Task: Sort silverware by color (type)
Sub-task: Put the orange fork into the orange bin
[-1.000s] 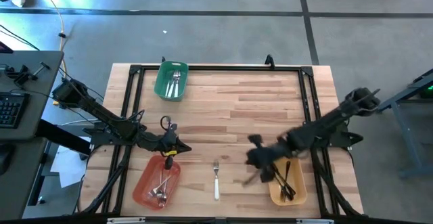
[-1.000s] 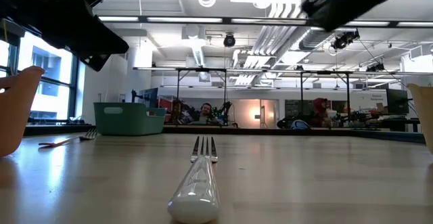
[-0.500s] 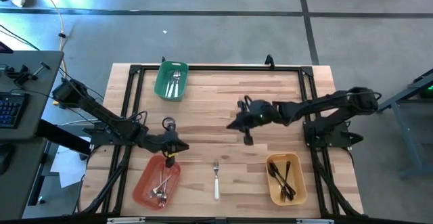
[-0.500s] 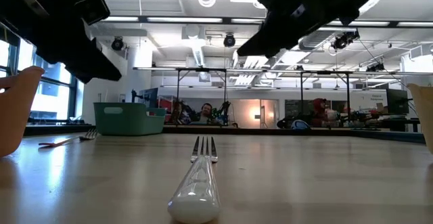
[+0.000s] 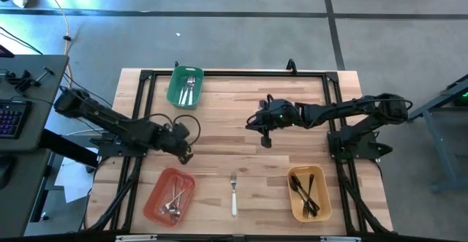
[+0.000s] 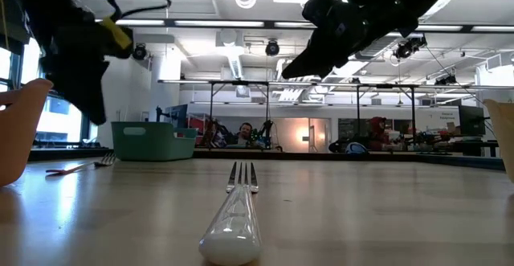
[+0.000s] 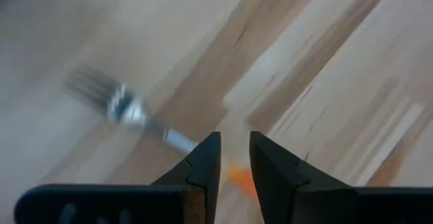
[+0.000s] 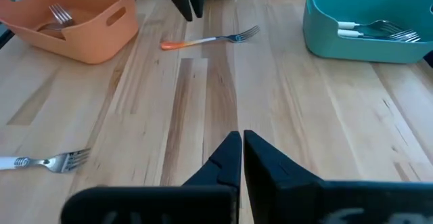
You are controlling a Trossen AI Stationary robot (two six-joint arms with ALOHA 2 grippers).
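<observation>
The left hand [image 5: 184, 153] hangs over the orange-tipped fork [image 8: 210, 40], which lies loose on the table [image 5: 241, 103] between the green bin [image 5: 185, 88] and the orange bin [image 5: 170, 197]; the left wrist view shows the fingers [image 7: 203, 166] nearly pressed together with only a slim gap, right above the handle where steel meets the orange tip [image 7: 238, 177]. To take it cleanly, the fingers would need to spread wider than the handle, turn across its length, and come down until they touch the wood either side of it, since a flat fork gives little to bite on. Pinching near the orange end looks wise, as the tines would then hang clear for the drop into the orange bin, where like forks already lie. The right hand [image 5: 265, 134] hovers above mid-table, its fingers pressed together and holding nothing. The white-handled fork [image 5: 233, 193] lies at the near edge between the orange bin and the yellow bin [image 5: 310, 194], probably its next job, bound for the green bin.
</observation>
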